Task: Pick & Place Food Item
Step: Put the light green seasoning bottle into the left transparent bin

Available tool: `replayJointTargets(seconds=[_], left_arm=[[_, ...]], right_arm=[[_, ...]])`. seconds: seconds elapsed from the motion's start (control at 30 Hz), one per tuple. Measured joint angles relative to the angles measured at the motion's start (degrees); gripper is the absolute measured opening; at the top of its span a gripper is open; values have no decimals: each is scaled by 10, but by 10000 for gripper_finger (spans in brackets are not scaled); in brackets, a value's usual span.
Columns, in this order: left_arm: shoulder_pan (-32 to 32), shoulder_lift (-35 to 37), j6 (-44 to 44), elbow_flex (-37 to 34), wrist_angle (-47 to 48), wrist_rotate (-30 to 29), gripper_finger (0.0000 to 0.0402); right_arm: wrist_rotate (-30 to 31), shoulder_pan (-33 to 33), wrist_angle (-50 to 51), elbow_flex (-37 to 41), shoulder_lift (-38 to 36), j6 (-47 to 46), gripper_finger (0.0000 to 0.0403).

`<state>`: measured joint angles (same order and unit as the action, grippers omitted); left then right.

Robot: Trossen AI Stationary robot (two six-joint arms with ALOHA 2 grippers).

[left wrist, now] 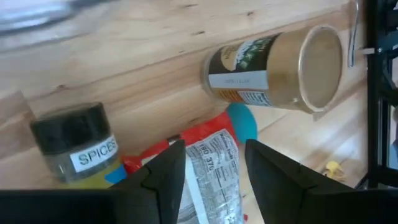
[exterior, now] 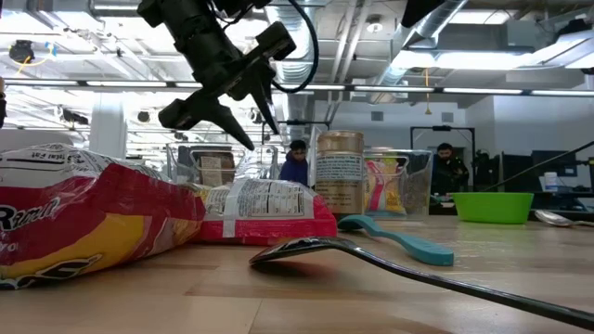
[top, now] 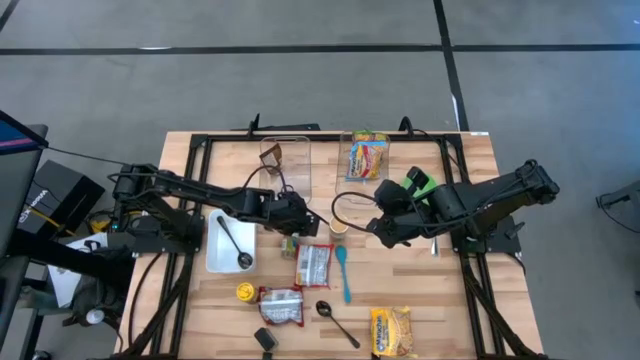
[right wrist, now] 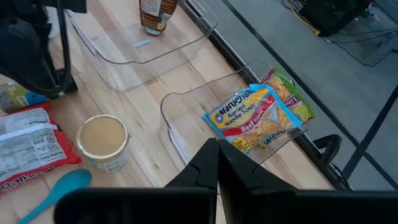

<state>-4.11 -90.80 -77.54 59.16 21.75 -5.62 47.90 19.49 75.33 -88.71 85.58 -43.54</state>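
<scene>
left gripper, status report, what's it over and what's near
Left gripper open, empty, above red packet. Right gripper shut, waiting mid-table. Spice jar and tan-lidded jar crowd the packet.

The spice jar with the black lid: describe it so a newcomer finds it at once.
Start at the white tray on the table's left half and move toward the centre, under the left gripper. The spice jar lies there beside a red-and-white food packet. Only it has a black lid and a white SPICES label.
</scene>
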Motion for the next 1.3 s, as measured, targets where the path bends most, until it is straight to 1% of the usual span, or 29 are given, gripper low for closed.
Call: replayJointTargets(seconds=[0.2, 0.43, 0.57, 0.7, 0.8, 0.93, 1.07, 1.2, 1.3], left_arm=[[-6, 0, -8, 35, -1, -1, 131], [-6, 0, -8, 89, -3, -47, 83], [-5, 0, 12, 96, -30, -55, 47], [-3, -7, 23, 97, -77, -56, 7], [-2, -28, 23, 98, -93, -55, 3], [-3, -75, 34, 123, -90, -13, 1], [-4, -102, 44, 147, -82, 17, 0], [-4, -94, 53, 155, -36, 25, 0], [-4, -73, 53, 155, 20, 23, 0]], right_arm=[[1, 0, 33, 0, 0, 0, 0], [8, -2, 44, 0, 0, -4, 0], [35, 3, 76, 0, -2, -43, 0], [46, 4, 119, 0, -2, -90, 0], [46, 4, 128, 0, -2, -104, 0], [46, 4, 128, 0, -2, -105, 0], [46, 4, 127, 0, -2, -105, 0], [45, 4, 127, 0, -2, -105, 0], [45, 4, 127, 0, -2, -105, 0]])
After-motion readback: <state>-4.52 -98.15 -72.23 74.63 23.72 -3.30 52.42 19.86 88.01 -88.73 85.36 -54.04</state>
